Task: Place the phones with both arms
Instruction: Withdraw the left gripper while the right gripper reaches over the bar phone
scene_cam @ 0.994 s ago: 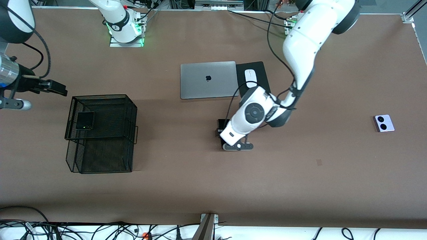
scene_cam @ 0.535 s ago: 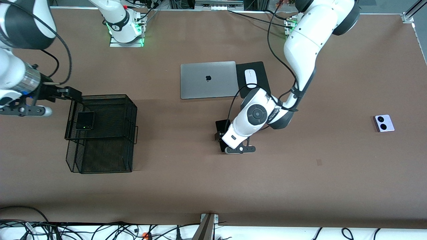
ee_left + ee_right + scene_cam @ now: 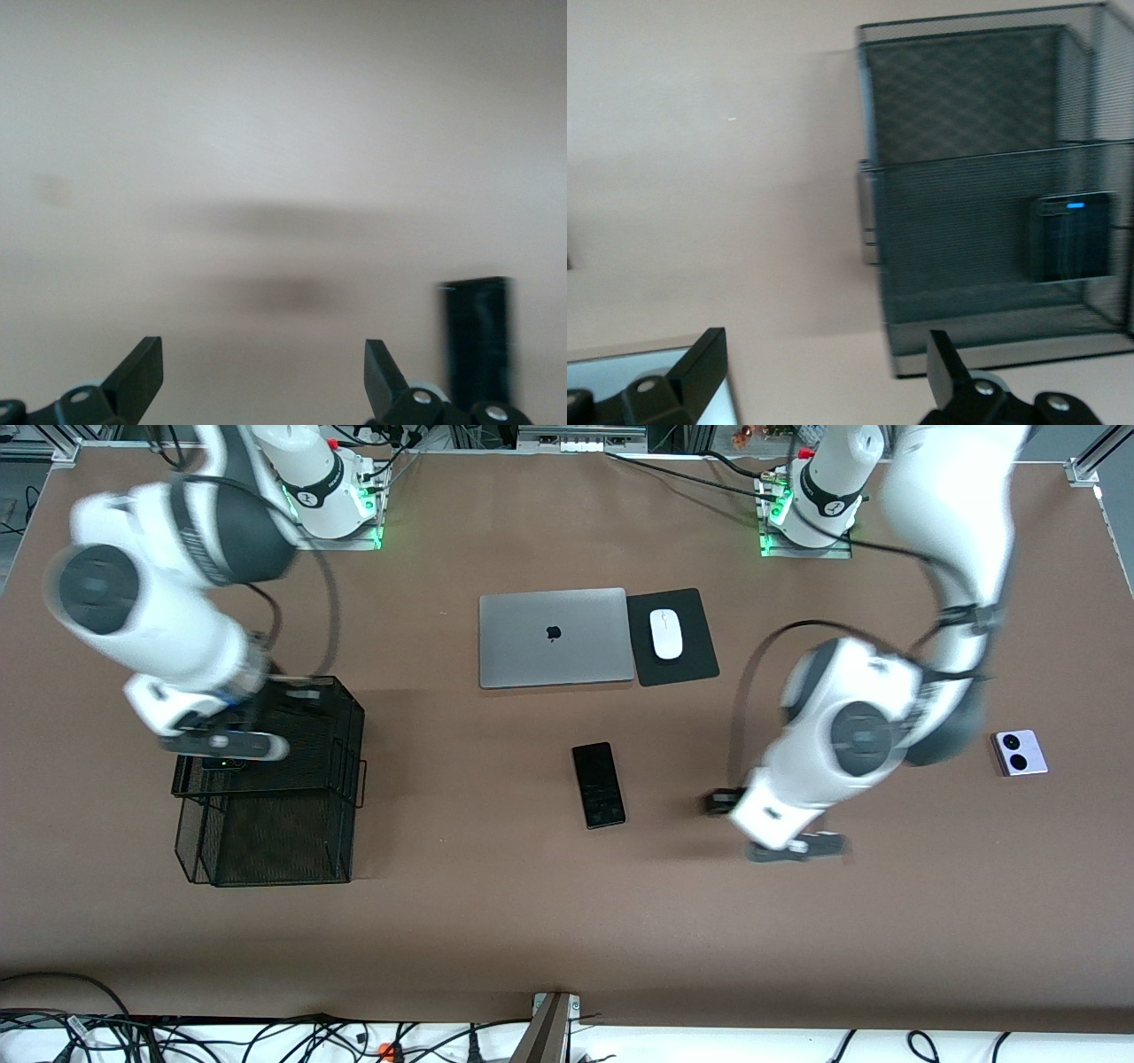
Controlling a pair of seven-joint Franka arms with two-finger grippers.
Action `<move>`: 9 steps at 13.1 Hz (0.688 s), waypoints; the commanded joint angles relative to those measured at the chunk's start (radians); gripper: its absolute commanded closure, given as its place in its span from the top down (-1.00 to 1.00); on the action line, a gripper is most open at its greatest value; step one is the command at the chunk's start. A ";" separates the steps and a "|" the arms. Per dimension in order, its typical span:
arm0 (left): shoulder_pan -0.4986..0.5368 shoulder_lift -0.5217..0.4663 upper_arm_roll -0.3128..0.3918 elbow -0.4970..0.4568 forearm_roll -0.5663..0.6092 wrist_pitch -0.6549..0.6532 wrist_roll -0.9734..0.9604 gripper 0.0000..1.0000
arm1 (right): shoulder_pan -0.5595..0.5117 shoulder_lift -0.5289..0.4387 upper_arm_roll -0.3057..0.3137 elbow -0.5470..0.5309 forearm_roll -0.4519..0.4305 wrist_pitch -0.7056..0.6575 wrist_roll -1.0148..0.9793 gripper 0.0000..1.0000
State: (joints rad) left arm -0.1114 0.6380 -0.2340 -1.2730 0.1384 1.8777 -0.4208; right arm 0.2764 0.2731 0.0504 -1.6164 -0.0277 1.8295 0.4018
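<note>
Risk noted: left gripper, jaws apart and empty over bare table, is swung fast between slab phone and lilac phone; overshoot is possible. Right gripper, jaws apart, is held over mesh basket.

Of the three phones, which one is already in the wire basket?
The small black folded phone, on the mesh basket's upper tier. The slim black slab and the lilac phone lie on the bare table.

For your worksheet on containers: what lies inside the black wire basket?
A small black phone lies in the wire basket, on its upper tier. The right gripper hangs above, covering part of it.
</note>
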 commanded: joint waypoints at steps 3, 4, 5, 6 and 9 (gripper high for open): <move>0.110 -0.217 -0.005 -0.028 0.083 -0.202 0.148 1.00 | 0.243 0.220 -0.007 0.194 -0.073 0.037 0.273 1.00; 0.124 -0.269 -0.005 -0.028 0.081 -0.247 0.149 1.00 | 0.297 0.280 -0.012 0.245 -0.075 0.039 0.335 1.00; 0.137 -0.322 -0.008 -0.045 0.070 -0.297 0.154 1.00 | 0.341 0.331 -0.014 0.300 -0.077 0.039 0.380 1.00; 0.147 -0.368 -0.013 -0.081 0.064 -0.319 0.151 1.00 | 0.375 0.381 -0.014 0.355 -0.075 0.040 0.408 1.00; 0.260 -0.528 -0.018 -0.344 -0.038 -0.183 0.222 1.00 | 0.457 0.481 -0.011 0.397 -0.069 0.176 0.465 1.00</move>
State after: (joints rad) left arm 0.0616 0.2294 -0.2390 -1.3943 0.1678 1.5711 -0.2764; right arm 0.7011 0.6801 0.0494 -1.2918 -0.0868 1.9583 0.8340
